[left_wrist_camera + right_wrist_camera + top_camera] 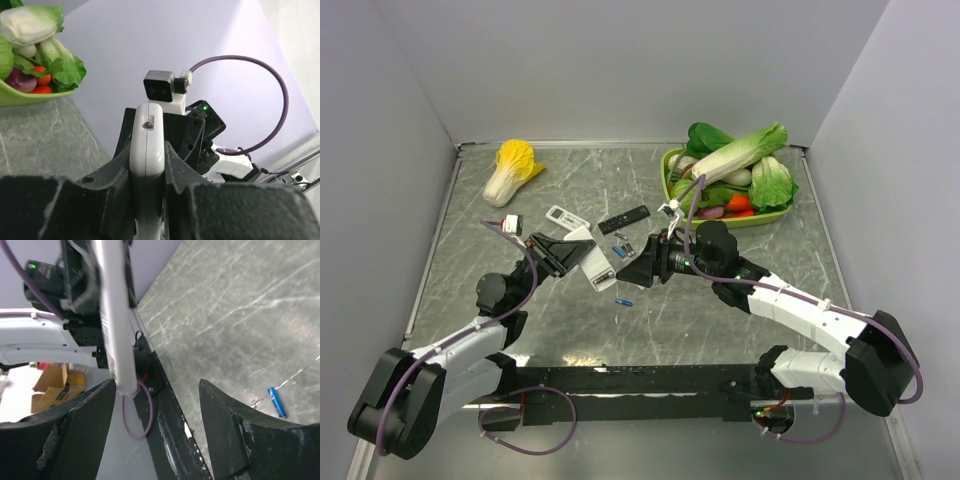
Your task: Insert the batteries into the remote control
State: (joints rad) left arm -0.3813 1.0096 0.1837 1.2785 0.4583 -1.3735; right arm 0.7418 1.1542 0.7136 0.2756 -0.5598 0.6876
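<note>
Left pincer (146, 172) fingers fill the foreground, clenched on the remote control (146, 130), which is held edge-on between the two arms. The right pincer (156, 390) is released, its jaws spread wide just beside the remote's lower end and grasping nothing. Several batteries lie loose on the tabletop (600, 185). The risks I see are that the narrow edge grip lets the remote twist under any push, and that the round cells roll away when nudged. No brand or writing is legible.

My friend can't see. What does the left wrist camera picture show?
The left gripper clamps the white remote control edge-on, its tip pointing away. Behind it sits the right arm's camera with a looping purple cable, and a green bowl of vegetables at upper left.
</note>
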